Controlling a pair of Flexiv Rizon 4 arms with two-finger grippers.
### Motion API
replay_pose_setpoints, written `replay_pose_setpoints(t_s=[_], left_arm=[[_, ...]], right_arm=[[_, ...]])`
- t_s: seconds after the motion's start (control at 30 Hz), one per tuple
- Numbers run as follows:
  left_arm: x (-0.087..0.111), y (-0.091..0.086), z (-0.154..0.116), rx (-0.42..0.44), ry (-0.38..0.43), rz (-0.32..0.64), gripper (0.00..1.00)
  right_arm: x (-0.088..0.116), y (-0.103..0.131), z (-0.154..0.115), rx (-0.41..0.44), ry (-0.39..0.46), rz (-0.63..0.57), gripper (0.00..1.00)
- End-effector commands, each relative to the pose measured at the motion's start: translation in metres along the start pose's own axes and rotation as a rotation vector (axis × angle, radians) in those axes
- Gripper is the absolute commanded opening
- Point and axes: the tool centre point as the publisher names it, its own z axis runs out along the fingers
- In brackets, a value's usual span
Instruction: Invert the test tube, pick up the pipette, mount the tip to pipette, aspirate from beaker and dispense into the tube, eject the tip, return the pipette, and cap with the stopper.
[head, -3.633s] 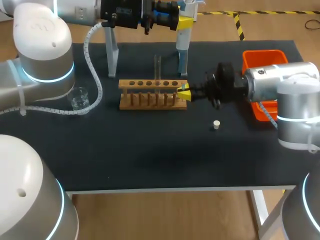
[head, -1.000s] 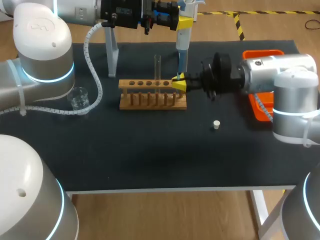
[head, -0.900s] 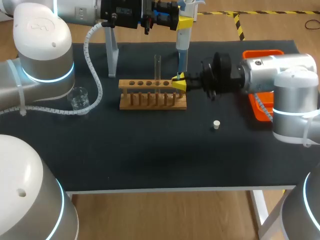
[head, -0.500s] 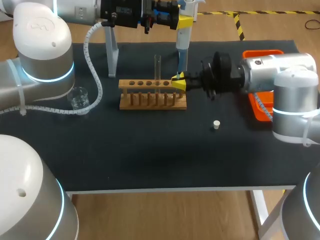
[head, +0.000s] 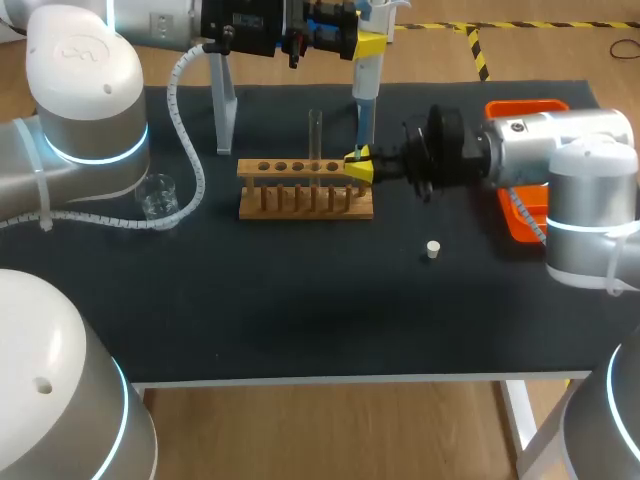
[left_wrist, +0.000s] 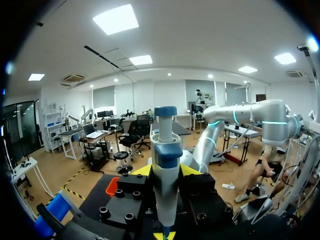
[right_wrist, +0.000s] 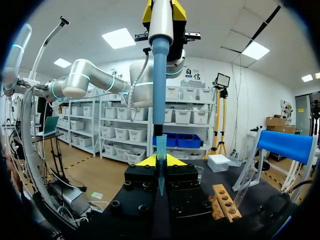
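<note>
One beaker (head: 157, 195), seemingly empty, near rack (head: 300, 212)

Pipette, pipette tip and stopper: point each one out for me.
pipette (head: 366, 82): head view, on its lower body.
pipette tip (right_wrist: 161, 162): right wrist view, on the middle of its shaft.
stopper (head: 433, 249): head view, on its top face.

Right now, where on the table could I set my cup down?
The wide front strip between rack and the table's near edge is bare, save the small stopper. Crowded: the rack's right end, around pipette and tip.
</note>
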Motion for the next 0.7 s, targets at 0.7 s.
replay_pose_setpoints(t_s=[0.7], left_arm=[[0.0003,0.0003,-0.0012,-0.002,0.001,0.0,0.0]], right_arm=[[0.0026,0.0005,-0.0042,-0.001,-0.007,0.0,0.0]])
